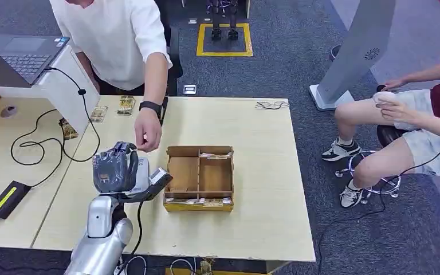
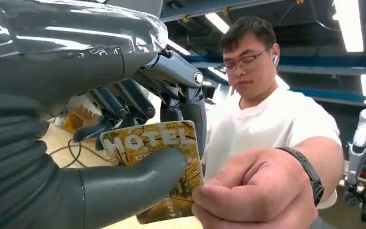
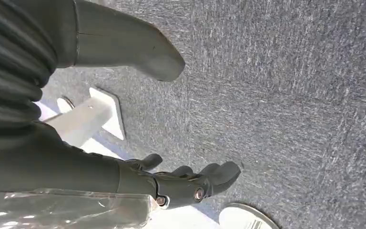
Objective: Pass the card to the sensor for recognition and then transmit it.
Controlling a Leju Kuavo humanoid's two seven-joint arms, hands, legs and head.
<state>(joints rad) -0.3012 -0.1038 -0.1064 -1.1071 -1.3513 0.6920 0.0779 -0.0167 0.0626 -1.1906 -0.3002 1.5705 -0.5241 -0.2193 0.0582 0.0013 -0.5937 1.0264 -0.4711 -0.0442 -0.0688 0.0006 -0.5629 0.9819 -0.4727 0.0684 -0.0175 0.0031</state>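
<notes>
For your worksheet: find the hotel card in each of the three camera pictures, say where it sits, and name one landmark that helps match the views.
Head view: the card cannot be made out; the left hand hides it, with the person's hand reaching in just above.
Left wrist view: the hotel card is at centre, pinched by the left hand, the person's fingers on its lower corner.
Right wrist view: not in it.
Shared landmark: the person's black wristband.

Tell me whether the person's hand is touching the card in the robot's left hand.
Touching. The left wrist view shows the person's hand pinching the card at its corner while the left hand holds it.
</notes>
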